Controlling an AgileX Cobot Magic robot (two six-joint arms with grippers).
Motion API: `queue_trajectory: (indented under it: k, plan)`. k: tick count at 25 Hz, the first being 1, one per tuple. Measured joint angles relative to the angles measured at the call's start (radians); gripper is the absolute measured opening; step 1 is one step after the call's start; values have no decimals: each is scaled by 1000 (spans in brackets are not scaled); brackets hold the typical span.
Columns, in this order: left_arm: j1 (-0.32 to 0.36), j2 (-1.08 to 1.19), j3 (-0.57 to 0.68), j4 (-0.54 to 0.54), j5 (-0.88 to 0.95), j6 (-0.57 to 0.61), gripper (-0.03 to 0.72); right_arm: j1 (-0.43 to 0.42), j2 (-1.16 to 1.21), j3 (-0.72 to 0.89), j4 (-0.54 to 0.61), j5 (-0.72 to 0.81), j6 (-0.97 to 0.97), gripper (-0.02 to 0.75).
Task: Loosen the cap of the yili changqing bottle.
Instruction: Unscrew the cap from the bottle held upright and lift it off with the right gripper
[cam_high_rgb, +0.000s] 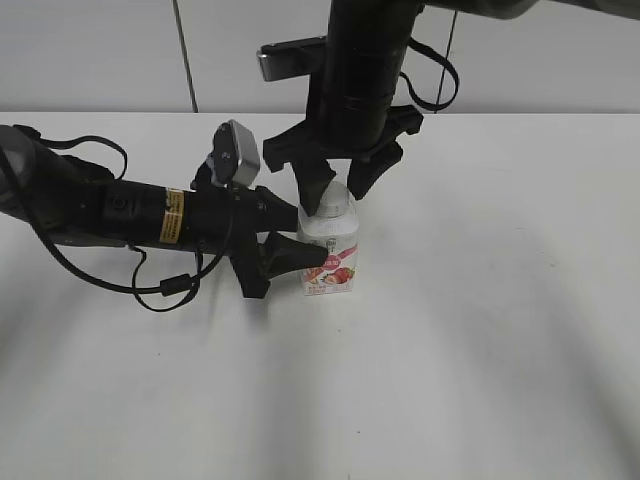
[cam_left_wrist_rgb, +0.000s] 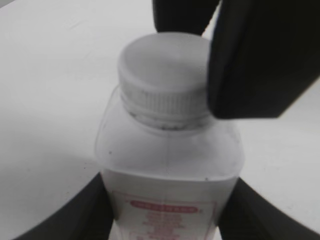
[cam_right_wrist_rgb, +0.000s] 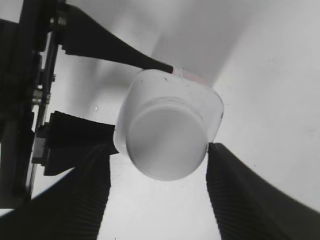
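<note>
The yili changqing bottle (cam_high_rgb: 338, 268) stands upright on the white table, its red-pink label facing the front. The white cap (cam_high_rgb: 337, 204) sits on its neck. My left gripper (cam_high_rgb: 312, 240) reaches in from the left and is shut on the bottle's body (cam_left_wrist_rgb: 170, 160), one finger on each side. My right gripper (cam_high_rgb: 340, 185) hangs down from above with a finger on each side of the cap (cam_right_wrist_rgb: 167, 142). Its right finger touches the cap's edge and a small gap shows at its left finger, so it is open. The cap (cam_left_wrist_rgb: 162, 65) is in the upper middle of the left wrist view.
The white table (cam_high_rgb: 500, 350) spreads around the bottle. The left arm with its cables (cam_high_rgb: 100, 210) lies low over the table at the left. A grey wall (cam_high_rgb: 90, 50) stands behind the table's back edge.
</note>
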Motion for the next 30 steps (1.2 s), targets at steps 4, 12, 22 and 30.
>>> queue_trajectory:
  k: [4, 12, 22, 30]
  plan:
    - [0, 0, 0, 0, 0, 0, 377, 0, 3, 0, -17, 0, 0, 440]
    - [0, 0, 0, 0, 0, 0, 377, 2, 3, -1, -30, 1, -48, 376]
    - [0, 0, 0, -1, 2, -2, 377, 2, 3, -5, -36, -13, -668, 326]
    - [0, 0, 0, -2, 2, -4, 377, 2, 3, -5, -30, -39, -970, 322]
